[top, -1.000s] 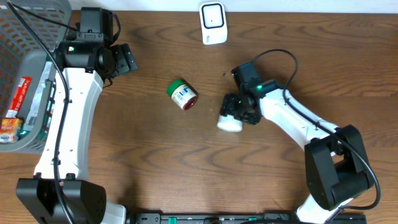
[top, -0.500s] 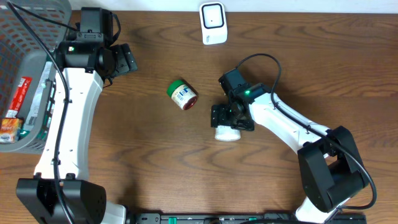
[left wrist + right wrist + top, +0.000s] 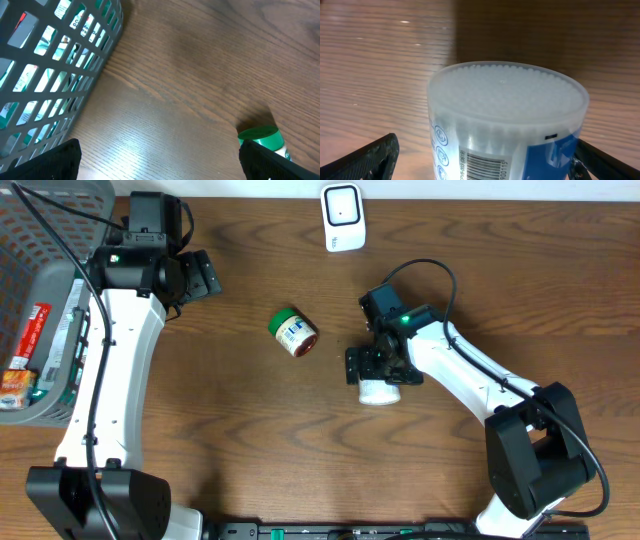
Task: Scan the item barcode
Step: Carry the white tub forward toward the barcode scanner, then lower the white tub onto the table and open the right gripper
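A white tub of cotton swabs (image 3: 378, 389) stands on the table right of centre. In the right wrist view the tub (image 3: 505, 100) fills the frame, with its barcode (image 3: 487, 167) facing the camera at the bottom. My right gripper (image 3: 378, 368) is open around the tub, and its left finger (image 3: 372, 157) stands clear of the tub's wall. The white scanner (image 3: 342, 217) stands at the far edge. A green-lidded jar (image 3: 293, 332) lies near the centre. My left gripper (image 3: 200, 275) hovers open and holds nothing at the far left, and the jar (image 3: 260, 137) shows beside its right finger.
A grey plastic basket (image 3: 95, 195) holding several packaged items fills the far left corner, and its wall (image 3: 60, 60) shows close in the left wrist view. Bare wooden table lies between the jar, the tub and the scanner.
My right gripper's jaws have spread wide and let go of the tub. The right arm shifted a little toward the near edge with the tub. The left arm has not moved.
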`<move>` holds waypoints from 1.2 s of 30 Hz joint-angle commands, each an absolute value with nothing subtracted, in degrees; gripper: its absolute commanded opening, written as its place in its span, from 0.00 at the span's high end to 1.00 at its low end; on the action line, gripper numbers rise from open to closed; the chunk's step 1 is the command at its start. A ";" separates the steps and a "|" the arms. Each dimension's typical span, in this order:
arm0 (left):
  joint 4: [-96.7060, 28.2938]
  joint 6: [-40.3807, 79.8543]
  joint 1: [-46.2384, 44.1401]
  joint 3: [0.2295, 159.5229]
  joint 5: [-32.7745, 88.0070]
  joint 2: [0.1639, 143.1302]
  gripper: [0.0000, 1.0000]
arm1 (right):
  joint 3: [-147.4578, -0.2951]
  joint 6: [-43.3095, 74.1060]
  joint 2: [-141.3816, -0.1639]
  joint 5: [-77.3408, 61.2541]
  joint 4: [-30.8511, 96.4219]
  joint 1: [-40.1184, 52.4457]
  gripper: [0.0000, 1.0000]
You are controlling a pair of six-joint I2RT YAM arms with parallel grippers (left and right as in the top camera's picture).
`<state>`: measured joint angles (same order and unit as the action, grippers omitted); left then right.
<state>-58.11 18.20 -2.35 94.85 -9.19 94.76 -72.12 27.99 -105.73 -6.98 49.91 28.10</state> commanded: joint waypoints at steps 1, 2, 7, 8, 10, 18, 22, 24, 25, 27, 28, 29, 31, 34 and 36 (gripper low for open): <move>-58.24 18.11 -2.15 94.50 -9.50 94.61 0.02 | -73.28 27.11 -106.39 -2.48 50.46 28.12 0.01; -58.24 18.11 -2.17 94.50 -9.50 94.61 0.02 | -73.28 27.11 -106.39 -2.39 50.46 28.12 0.01; -58.24 18.11 -2.15 94.50 -9.52 94.61 0.02 | -73.28 24.67 -106.39 -1.91 51.31 28.12 0.01; -58.24 18.11 -2.15 94.50 -9.52 94.61 0.02 | -73.28 24.53 -106.39 -1.45 51.62 28.12 0.01; -58.24 18.11 -2.15 94.50 -9.52 94.61 0.02 | -73.28 24.53 -106.39 1.32 52.64 28.12 0.01; -58.24 18.11 -2.15 94.50 -9.52 94.61 0.02 | -73.30 22.63 -106.39 2.42 53.25 28.12 0.01; -58.24 18.11 -2.15 94.50 -9.52 94.61 0.02 | -73.30 24.36 -106.39 4.38 54.06 28.12 0.01; -58.24 18.11 -2.15 94.50 -9.52 94.61 0.02 | -73.30 25.19 -106.39 5.06 54.61 28.16 0.01; -58.24 18.11 -2.15 94.50 -9.50 94.61 0.02 | -73.30 23.46 -106.39 5.06 55.09 28.16 0.01; -58.24 18.11 -2.15 94.50 -9.52 94.61 0.02 | -73.30 23.27 -106.39 4.75 54.89 28.16 0.01; -58.24 18.11 -2.15 94.50 -9.52 94.61 0.02 | -73.30 22.46 -106.39 4.01 54.92 28.21 0.04; -58.24 18.11 -2.15 94.50 -9.52 94.61 0.02 | -73.30 22.41 -106.39 4.36 55.07 28.21 0.30; -58.24 18.11 -2.15 94.50 -9.52 94.61 0.02 | -73.30 24.49 -106.39 4.62 54.61 28.14 0.66; -58.24 18.11 -2.15 94.50 -9.50 94.61 0.02 | -73.30 24.77 -106.39 4.64 54.08 28.21 0.06; -58.24 18.11 -2.15 94.50 -9.52 94.61 0.02 | -73.30 24.75 -106.39 4.64 54.30 28.18 0.01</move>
<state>-58.11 18.20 -2.35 94.85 -9.19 94.76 -72.69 24.10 -105.78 3.90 54.17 28.10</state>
